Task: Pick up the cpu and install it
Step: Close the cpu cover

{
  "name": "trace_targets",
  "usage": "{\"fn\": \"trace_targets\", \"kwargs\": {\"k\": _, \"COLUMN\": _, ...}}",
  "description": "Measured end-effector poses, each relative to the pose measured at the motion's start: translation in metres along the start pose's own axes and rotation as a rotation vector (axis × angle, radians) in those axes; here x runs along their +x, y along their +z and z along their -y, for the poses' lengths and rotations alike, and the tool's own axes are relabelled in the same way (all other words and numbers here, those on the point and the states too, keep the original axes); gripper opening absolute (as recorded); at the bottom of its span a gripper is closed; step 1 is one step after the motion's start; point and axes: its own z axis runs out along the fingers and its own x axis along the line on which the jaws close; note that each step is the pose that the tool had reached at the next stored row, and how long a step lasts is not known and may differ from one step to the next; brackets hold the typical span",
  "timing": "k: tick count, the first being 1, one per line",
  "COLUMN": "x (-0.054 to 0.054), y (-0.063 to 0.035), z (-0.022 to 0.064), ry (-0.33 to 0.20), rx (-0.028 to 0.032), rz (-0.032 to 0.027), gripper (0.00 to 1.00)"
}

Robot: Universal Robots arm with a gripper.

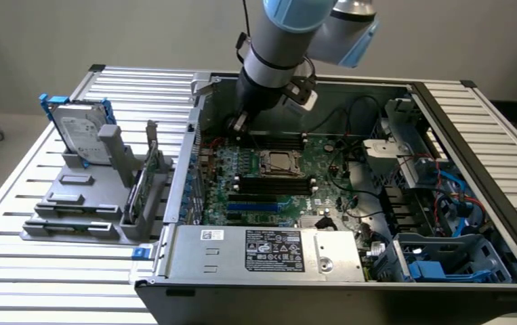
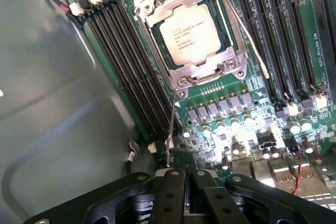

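Note:
The cpu, a small square chip with a silver-grey printed top, lies seated inside the dark metal socket frame on the green motherboard. In the exterior view the cpu sits mid-board. My gripper is shut, its black fingers pressed together, with nothing visibly between them. It hangs beside the socket, over the board's edge by the memory slots. A thin wire socket lever runs from the frame and ends right at my fingertips. In the exterior view my gripper is low inside the case, at its far wall.
The open computer case holds cables, a power supply and blue drive bays. A second wire lever crosses the socket's other side. A grey rack with a silver hard drive stands at the exterior view's left.

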Motion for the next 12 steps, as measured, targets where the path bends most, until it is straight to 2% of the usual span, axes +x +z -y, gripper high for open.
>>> {"fn": "trace_targets", "kwargs": {"k": 7, "x": -0.002, "y": 0.0004, "z": 0.005, "ry": 0.033, "rx": -0.0134, "rz": -0.0143, "gripper": 0.11}}
{"fn": "trace_targets", "kwargs": {"k": 11, "x": -0.004, "y": 0.0019, "z": 0.0115, "ry": 0.045, "rx": -0.018, "rz": -0.0195, "gripper": 0.11}}
{"fn": "trace_targets", "kwargs": {"k": 12, "x": -0.004, "y": 0.0019, "z": 0.012, "ry": 0.047, "rx": -0.0216, "rz": -0.0216, "gripper": 0.11}}
